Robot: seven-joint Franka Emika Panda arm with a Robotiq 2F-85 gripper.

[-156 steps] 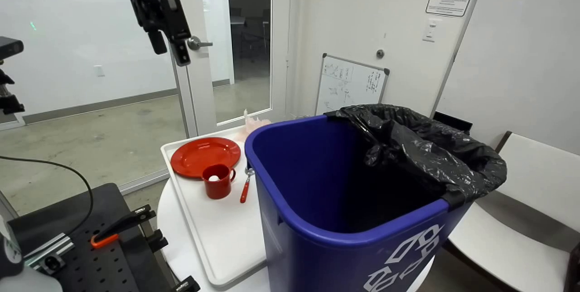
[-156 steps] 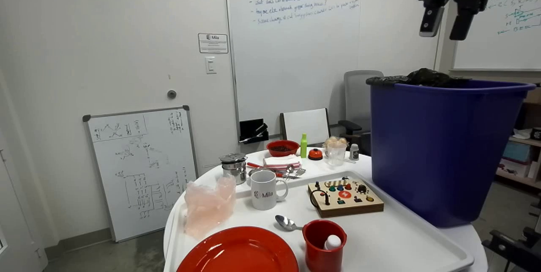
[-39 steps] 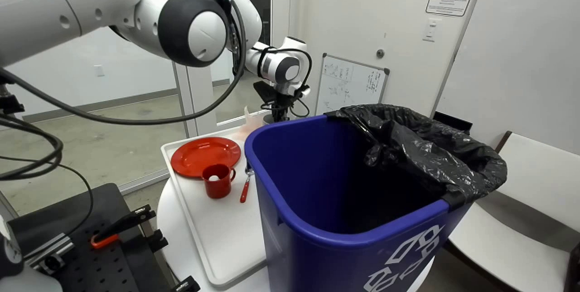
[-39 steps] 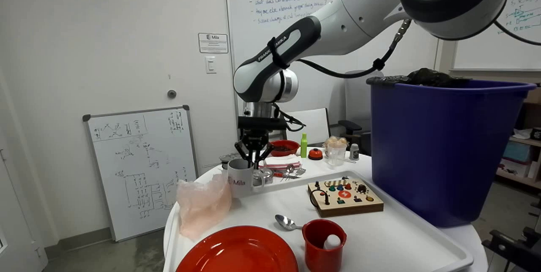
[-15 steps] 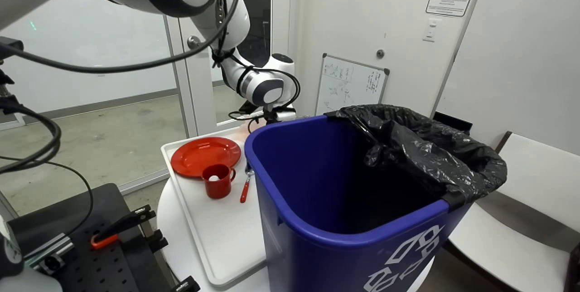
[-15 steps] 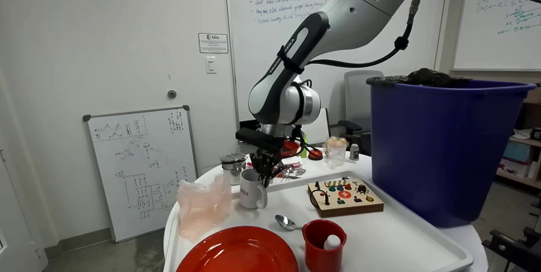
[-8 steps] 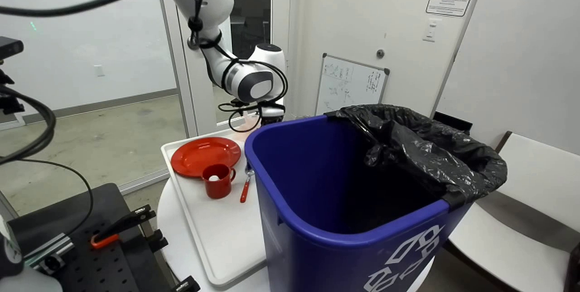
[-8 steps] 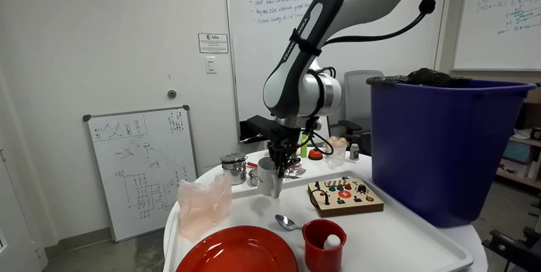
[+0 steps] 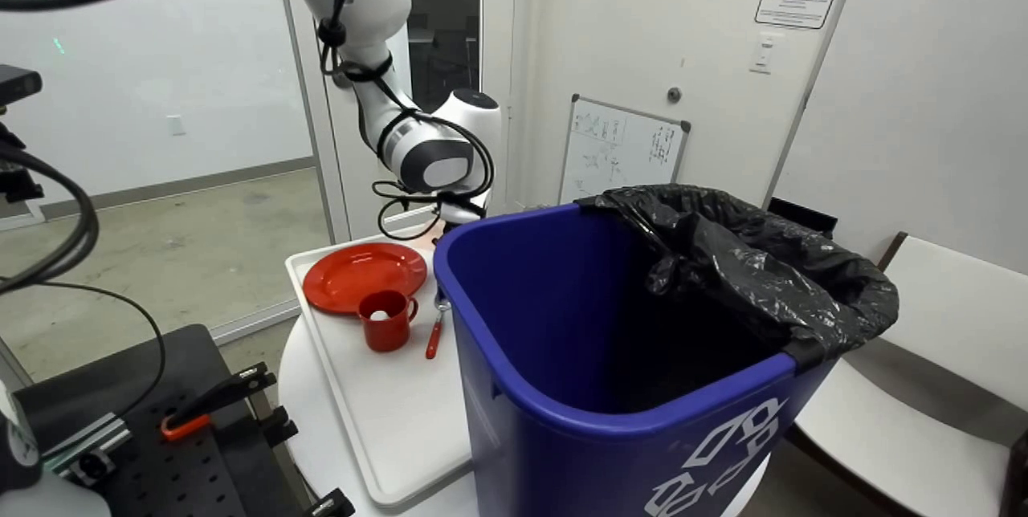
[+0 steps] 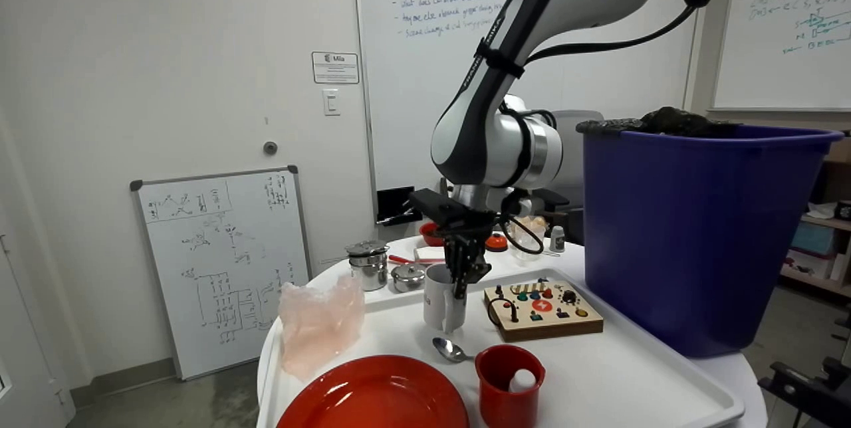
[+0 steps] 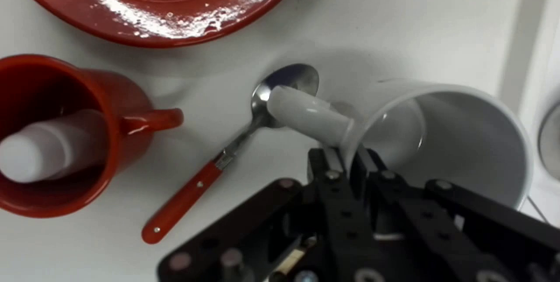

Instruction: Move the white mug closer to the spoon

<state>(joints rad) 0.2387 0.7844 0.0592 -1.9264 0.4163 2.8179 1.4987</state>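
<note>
The white mug [image 10: 435,305] is upright over the white tray, with my gripper [image 10: 459,292] coming down on it from above. In the wrist view the gripper [image 11: 350,161] is shut on the mug's near wall, one finger inside and one outside the rim. The white mug [image 11: 477,142] has its handle pointing at the spoon [image 11: 188,205], and the handle covers part of the spoon's bowl in that view. Whether the mug's base touches the tray I cannot tell. An exterior view shows the spoon [image 9: 434,338] by its red handle; there the bin hides the mug and the fingertips.
A red cup [image 10: 510,395] holding a white-topped item stands near the spoon, beside a red plate [image 10: 379,395]. To the sides are a pink plastic bag [image 10: 322,328] and a wooden switch board [image 10: 545,318]. The tall blue bin [image 10: 698,235] borders the tray [image 10: 618,375].
Ten seconds ago the gripper hung open, away from the mug. Over the last second it has carried the mug towards the spoon and the board, first up, then lower again.
</note>
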